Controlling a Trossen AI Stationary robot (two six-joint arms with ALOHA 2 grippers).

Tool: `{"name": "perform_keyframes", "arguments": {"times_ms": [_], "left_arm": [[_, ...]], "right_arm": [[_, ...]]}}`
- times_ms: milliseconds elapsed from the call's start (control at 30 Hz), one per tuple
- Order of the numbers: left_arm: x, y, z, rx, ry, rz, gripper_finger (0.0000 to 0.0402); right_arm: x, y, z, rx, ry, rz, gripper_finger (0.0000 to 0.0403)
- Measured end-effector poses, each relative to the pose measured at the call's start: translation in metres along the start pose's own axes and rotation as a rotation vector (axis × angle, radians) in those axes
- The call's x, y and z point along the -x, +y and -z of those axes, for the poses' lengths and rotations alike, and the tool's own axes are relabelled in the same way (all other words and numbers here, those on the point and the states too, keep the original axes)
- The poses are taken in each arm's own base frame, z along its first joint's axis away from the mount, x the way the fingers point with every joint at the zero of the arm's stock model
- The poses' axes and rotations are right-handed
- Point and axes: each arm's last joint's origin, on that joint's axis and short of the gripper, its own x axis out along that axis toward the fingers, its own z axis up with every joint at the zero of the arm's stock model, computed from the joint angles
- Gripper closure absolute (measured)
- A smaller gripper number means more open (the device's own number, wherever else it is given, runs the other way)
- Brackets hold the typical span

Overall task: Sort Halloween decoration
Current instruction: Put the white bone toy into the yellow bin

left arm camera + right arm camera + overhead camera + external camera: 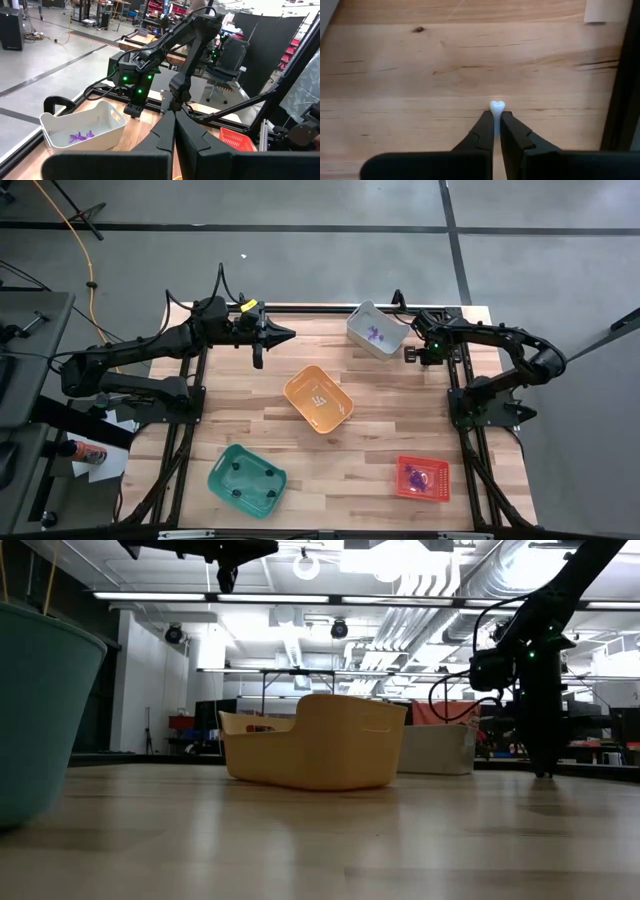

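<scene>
No writing can be read anywhere; the right gripper [494, 120], low at the table [370, 415]'s upper right edge beside the grey bin [377, 330], pinches a tiny white heart-topped trinket [497, 107]; purple trinkets [375, 333] lie in that bin; the left gripper [258, 358] hangs closed and empty at upper left.

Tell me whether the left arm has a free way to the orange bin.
Probably yes. The left end effector hangs shut above bare wood, just beyond the orange bin; nothing stands between them.
</scene>
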Motion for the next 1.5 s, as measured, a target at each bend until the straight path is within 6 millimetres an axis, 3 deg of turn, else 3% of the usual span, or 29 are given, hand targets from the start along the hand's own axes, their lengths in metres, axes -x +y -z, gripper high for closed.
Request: {"name": "perform_keyframes", "arguments": {"times_ms": [567, 867, 1033, 1167, 1500], "left_arm": [[0.000, 0.000, 0.000, -0.001, 0.000, 0.000, 0.0402], [0.000, 0.001, 0.000, -0.002, -0.001, -0.007, 0.0401], [0.002, 0.006, -0.001, 0.001, -0.006, -0.025, 0.0402], [0.003, 0.008, -0.002, 0.003, -0.009, -0.037, 0.0401], [0.003, 0.008, -0.002, 0.004, -0.010, -0.038, 0.0401]], "right_arm": [[0.002, -0.001, 0.001, 0.020, -0.012, -0.008, 0.0396], [0.038, -0.011, 0.011, 0.033, -0.164, -0.128, 0.0397], [0.066, -0.013, 0.020, 0.057, -0.267, -0.356, 0.0397], [0.093, -0.003, 0.028, 0.121, -0.368, -0.650, 0.0397], [0.157, 0.058, 0.061, 0.451, -0.645, -1.326, 0.0397]]}}
